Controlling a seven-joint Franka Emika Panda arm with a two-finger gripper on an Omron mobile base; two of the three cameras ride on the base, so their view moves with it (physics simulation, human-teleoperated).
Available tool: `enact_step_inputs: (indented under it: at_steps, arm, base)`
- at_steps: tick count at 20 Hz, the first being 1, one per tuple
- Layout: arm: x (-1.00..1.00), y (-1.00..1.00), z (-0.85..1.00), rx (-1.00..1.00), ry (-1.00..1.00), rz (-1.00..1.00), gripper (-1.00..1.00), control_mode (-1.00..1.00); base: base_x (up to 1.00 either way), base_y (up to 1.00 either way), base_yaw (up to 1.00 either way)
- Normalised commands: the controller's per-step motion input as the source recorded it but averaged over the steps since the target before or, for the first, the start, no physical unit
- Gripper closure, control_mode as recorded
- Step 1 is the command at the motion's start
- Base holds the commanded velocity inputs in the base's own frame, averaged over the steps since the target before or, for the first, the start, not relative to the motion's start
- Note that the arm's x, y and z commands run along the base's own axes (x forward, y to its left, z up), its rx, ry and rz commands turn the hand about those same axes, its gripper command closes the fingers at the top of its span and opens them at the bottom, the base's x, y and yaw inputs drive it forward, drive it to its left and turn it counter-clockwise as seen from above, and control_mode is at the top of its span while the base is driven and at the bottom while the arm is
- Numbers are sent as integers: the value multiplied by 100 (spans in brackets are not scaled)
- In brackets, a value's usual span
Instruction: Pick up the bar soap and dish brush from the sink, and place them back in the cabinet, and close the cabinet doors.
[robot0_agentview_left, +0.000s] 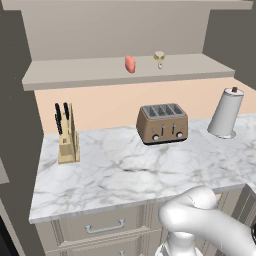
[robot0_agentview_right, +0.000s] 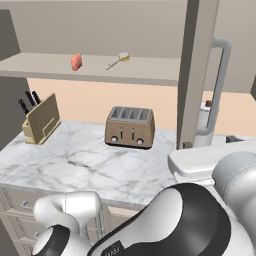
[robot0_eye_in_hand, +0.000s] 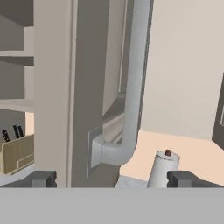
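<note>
Both base views look forward and down from behind the arm, left and right, sharing the marble counter (robot0_agentview_left: 115, 175), toaster (robot0_agentview_left: 162, 123) and open cabinet shelf (robot0_agentview_left: 90, 75). The hand view sits close to a cabinet door's handle (robot0_eye_in_hand: 131, 87), ahead of the claw (robot0_eye_in_hand: 111, 178).

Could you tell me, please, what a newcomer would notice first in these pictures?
Probably the open cabinet door edge-on in the hand view, its silver bar handle just ahead of the open pincer. Next, the salmon bar soap and dish brush on the cabinet shelf, above the marble counter's bronze toaster.
</note>
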Motion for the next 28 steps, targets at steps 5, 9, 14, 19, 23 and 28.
enact_step_inputs:
  at_steps: [5, 9, 14, 19, 23, 28]
  arm:
    - [24, 0, -6, 0, -7, 8, -100, -100]
    - [32, 0, -13, 1, -9, 11, -100, -100]
    - [40, 0, -19, 2, -9, 12, -100, -100]
    - [41, 0, -22, 1, -7, 12, -100, -100]
    - [44, 2, -26, 2, -6, 14, -100, -100]
    - [45, 5, -28, 2, -5, 14, -100, -100]
  base:
    - [0, 0, 0]
    - [0, 0, 0]
    - [0, 0, 0]
    - [0, 0, 0]
    - [0, 0, 0]
    - [0, 0, 0]
